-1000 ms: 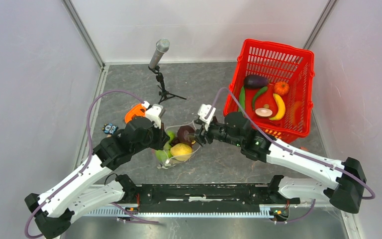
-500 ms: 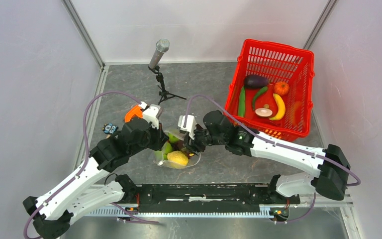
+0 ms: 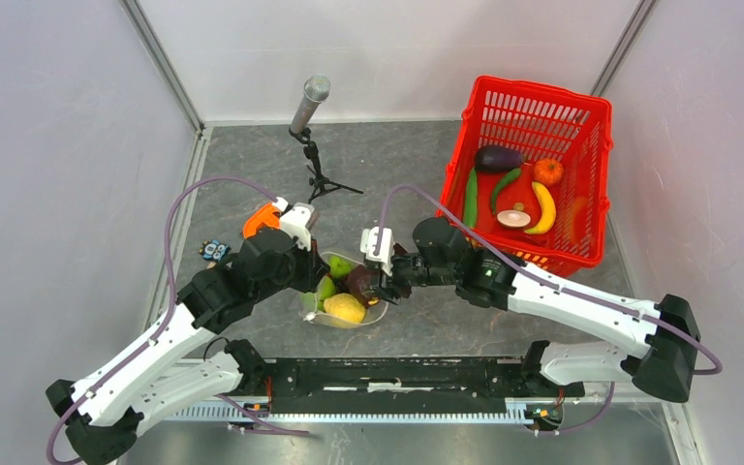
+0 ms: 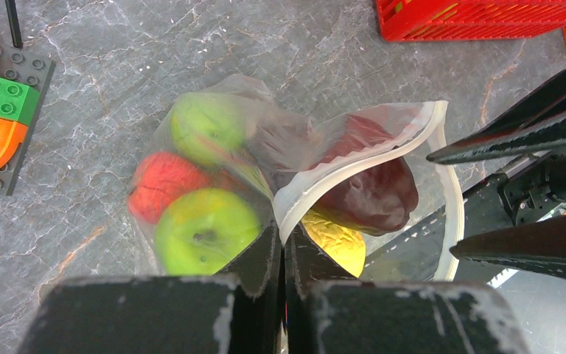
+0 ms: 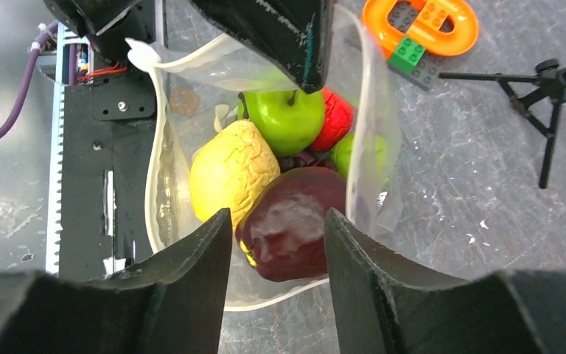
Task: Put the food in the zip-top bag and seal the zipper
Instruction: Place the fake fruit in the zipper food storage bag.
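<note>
The zip-top bag lies between the arms with its mouth held wide. My left gripper is shut on the bag's near rim, on the zipper. Inside lie two green apples, a red piece, a yellow lemon and a dark red fruit at the mouth. My right gripper stands open just above the dark red fruit, its fingers on either side and not touching it. From above, the left gripper and the right gripper flank the bag.
A red mesh basket at the back right holds an eggplant, banana, long green vegetables and other toys. A microphone on a tripod stands behind the bag. An orange ring-shaped holder lies left of it.
My right gripper came down a little near the dark red fruit at the bag mouth and closed slightly, staying part open. The left gripper kept its hold on the rim.
</note>
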Tool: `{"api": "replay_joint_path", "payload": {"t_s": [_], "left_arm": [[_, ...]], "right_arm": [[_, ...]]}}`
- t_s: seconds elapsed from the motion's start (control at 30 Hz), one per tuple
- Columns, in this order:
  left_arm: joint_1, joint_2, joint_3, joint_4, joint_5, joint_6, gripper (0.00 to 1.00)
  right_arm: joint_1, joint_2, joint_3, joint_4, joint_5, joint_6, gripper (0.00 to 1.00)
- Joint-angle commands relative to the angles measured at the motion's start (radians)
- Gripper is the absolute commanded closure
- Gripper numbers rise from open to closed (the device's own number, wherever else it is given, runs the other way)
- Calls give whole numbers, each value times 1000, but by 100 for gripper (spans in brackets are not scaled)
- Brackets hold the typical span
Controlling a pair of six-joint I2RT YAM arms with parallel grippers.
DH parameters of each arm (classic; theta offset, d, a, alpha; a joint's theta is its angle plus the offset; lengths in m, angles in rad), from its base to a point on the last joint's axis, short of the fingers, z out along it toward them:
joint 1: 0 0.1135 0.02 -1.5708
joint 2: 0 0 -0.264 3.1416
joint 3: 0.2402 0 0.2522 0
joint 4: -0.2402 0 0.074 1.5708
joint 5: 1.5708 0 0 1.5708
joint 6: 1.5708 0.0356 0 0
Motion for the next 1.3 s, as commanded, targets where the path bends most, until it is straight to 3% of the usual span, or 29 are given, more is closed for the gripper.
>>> {"api": "replay_joint_path", "payload": {"t_s": [0.0, 0.2, 0.37, 0.6, 0.83, 1.0, 1.1, 1.27], "left_arm": [[3, 8, 16, 59, 8, -27, 98], [3, 11, 19, 64, 11, -29, 98], [3, 13, 22, 56, 18, -31, 98], [2, 7, 15, 55, 17, -50, 98], [3, 4, 4, 55, 5, -55, 98], [3, 9, 5, 56, 2, -44, 98], [2, 4, 4, 58, -1, -41, 98], [3, 10, 1, 74, 8, -44, 98]], "right_arm": [[0, 37, 3, -39, -40, -40, 48], [2, 102, 40, -4, 14, -25, 49], [2, 113, 42, 107, 76, 17, 45], [3, 148, 44, 208, 70, 73, 44], [2, 35, -12, 248, 106, 99, 43], [2, -27, -41, 143, 87, 110, 46], [2, 1, -47, 45, 114, 131, 54], [2, 105, -24, 44, 108, 139, 56]]}}
